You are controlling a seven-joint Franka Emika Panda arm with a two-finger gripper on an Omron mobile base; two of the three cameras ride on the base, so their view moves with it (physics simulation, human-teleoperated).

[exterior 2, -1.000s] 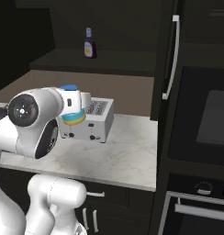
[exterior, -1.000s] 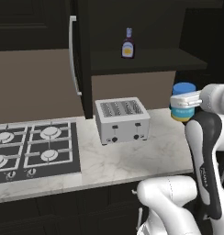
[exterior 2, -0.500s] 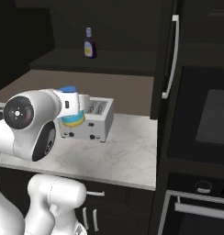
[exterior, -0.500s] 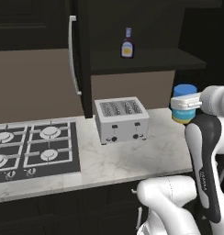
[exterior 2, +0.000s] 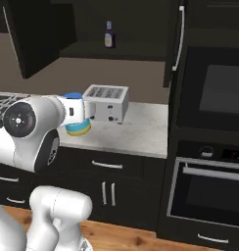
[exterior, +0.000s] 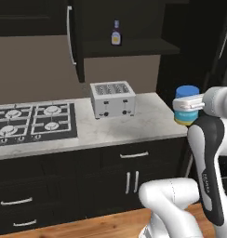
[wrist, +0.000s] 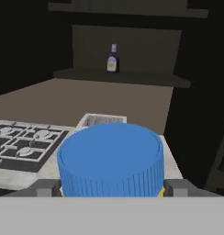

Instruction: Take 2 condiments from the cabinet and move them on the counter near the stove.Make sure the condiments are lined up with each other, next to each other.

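Gripper (exterior: 186, 105): pinching the squat jar (exterior: 186, 106) by its banded body, carrying it upright in the air above the right end of the counter (exterior: 148, 120), with the stove (exterior: 34, 123) off to the left.

Jar: ribbed blue lid (wrist: 110, 158), rounded; yellow-and-teal bands, smooth, looking like plastic or glazed ware.

Small dark bottle (exterior: 116, 34): standing upright on the shelf of the open cabinet (exterior: 124, 46); yellow label, pale neck, slim shoulders.

Counter: marbled white-grey stone, thin pale edge, flat.

Stove: flat black top, round silver burners under pale grates.

Toaster (exterior: 112, 99): brushed silver box, slotted top, sitting just right of the stove.

Progress, by judgement: first condiment is out of the cabinet but not yet placed. Remaining: setting it down near the stove, fetching the bottle, lining the two up side by side.
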